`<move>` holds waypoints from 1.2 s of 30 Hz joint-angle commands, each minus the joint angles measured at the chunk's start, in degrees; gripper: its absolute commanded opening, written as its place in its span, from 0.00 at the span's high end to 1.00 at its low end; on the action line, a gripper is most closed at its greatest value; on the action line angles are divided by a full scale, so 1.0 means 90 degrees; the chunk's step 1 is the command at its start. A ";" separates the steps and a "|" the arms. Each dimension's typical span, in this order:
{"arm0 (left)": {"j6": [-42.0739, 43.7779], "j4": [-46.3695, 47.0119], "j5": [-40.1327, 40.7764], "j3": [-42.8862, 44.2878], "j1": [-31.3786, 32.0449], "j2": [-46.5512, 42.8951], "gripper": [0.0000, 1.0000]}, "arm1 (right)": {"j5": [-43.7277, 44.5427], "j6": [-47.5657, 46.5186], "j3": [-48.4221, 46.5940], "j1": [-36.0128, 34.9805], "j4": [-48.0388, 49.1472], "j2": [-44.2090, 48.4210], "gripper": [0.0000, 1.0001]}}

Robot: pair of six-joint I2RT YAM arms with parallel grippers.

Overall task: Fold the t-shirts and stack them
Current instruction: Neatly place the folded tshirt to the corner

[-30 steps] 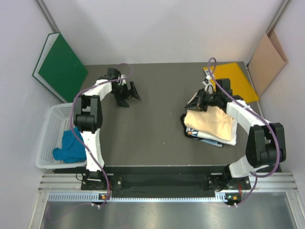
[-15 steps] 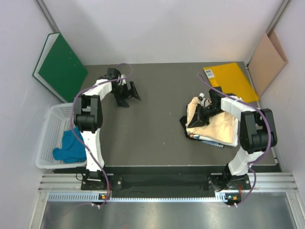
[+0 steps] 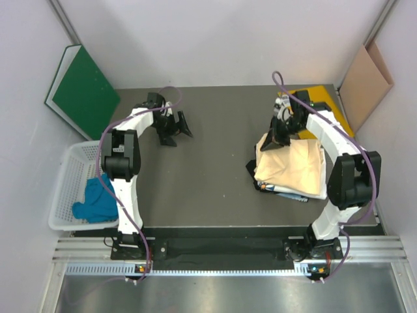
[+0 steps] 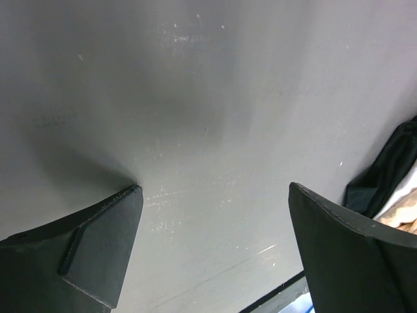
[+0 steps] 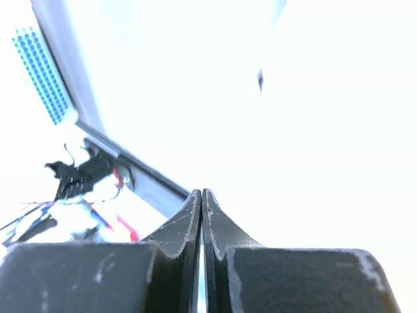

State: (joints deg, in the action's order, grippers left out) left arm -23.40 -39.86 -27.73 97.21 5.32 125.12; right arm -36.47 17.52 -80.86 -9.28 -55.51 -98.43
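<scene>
Surveying a dark table (image 3: 215, 169) between pale walls (image 3: 215, 45), we find the peach t-shirt (image 3: 293, 169) just near of our right end effector (image 3: 275, 139), pinched closed.

A dark grey desk (image 3: 215, 143) is seen, matte and faintly scuffed. Toward its right side a pile is laid: a peach t-shirt (image 3: 293, 171) on top, a white printed t-shirt (image 3: 296, 193) beneath, and a dark cloth (image 3: 251, 167) lowest. A yellow folder (image 3: 324, 98) is laid flat at the far right corner.
</scene>
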 commanded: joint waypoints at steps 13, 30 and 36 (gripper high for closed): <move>0.0334 -0.0318 0.0473 -0.0068 0.0063 0.0199 0.01 | 0.2148 -0.0579 -0.2873 -0.2084 -0.1616 -0.2549 1.00; 0.0295 -0.0220 0.0385 -0.0030 0.0063 0.0248 0.01 | 0.4323 -0.0170 -0.0978 -0.2016 -0.1704 -0.2696 1.00; 0.0295 -0.0200 0.0337 -0.0049 0.0063 0.0258 0.01 | 0.4813 0.0211 -0.0197 -0.1421 -0.1470 -0.2433 1.00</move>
State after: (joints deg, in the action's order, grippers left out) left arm -22.35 -40.23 -27.40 97.41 5.56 125.14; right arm -3.51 16.86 -88.53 -27.27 -68.01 -121.97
